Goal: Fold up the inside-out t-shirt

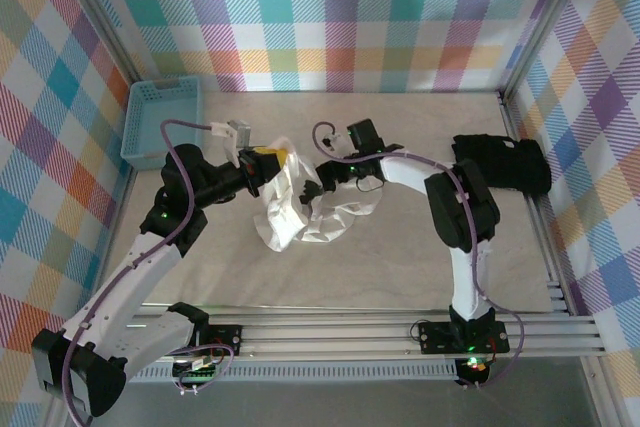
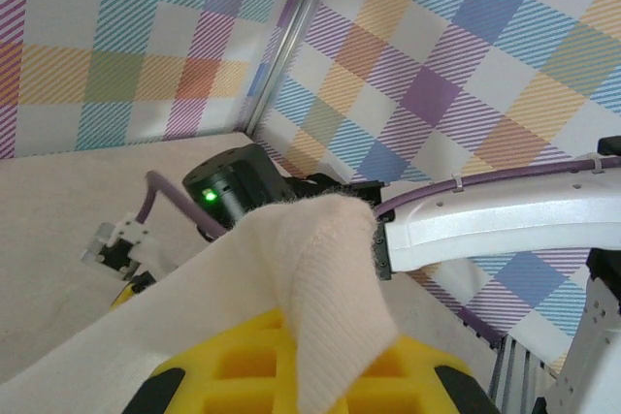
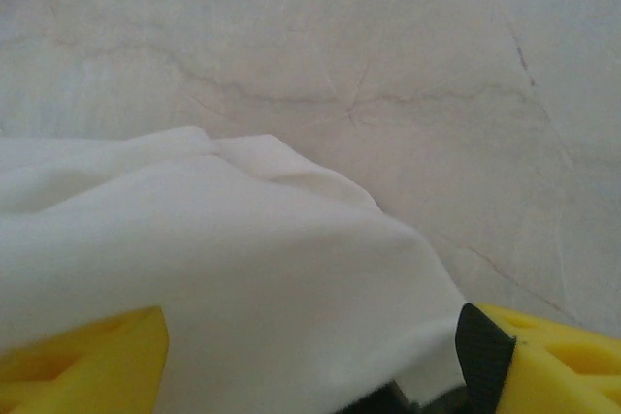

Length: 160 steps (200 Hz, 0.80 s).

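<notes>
left gripper (image 1: 262,160) is clamped on the inside-out t-shirt (image 1: 300,209); in the left wrist view a ribbed edge of the cloth drapes right over its yellow fingers (image 2: 233,375), which sit together, so I'd say it's got a hem or collar pinched to lift it. right gripper (image 1: 328,179) is in the fabric too; its yellow fingers (image 3: 553,361) stand apart with white cloth filling the gap, and honestly I can't tell if it's actually gripping. my guess is both arms are hunting for edges to spread the shirt out, since it's bunched in a crumpled heap mid-table between them, nowhere near flat or folded.

table (image 1: 400,257) is pale, marble-looking stuff; a blue basket (image 1: 150,152) sits at the far left, a black folded garment (image 1: 500,165) off to the right, both well apart from the shirt; plaid walls (image 1: 330,7) all around.
</notes>
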Each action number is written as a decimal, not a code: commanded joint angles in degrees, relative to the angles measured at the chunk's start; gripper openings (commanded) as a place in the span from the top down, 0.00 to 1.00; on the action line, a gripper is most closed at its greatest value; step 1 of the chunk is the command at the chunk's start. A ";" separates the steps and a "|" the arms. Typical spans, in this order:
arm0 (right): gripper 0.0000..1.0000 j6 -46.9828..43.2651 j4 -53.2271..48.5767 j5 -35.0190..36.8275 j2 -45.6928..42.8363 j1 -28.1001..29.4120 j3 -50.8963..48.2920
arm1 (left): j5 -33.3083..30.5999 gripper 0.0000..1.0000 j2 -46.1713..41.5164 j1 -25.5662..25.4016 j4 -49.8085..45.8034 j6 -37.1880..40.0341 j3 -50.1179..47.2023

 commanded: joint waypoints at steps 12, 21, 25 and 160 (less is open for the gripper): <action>0.20 -3.37 -10.05 2.44 4.27 1.59 5.77 | -1.47 1.00 -1.38 0.34 0.25 1.19 0.66; 0.21 -2.87 -12.25 2.68 5.79 1.78 7.49 | -2.35 1.00 -1.53 0.35 -0.18 1.04 0.63; 0.23 -2.54 -13.07 3.05 6.33 1.94 8.13 | -2.90 1.00 -1.66 0.34 -0.43 1.05 0.74; 1.00 9.06 6.91 5.07 -18.60 -8.08 -1.11 | -20.49 1.00 -3.84 0.40 -3.85 2.45 3.32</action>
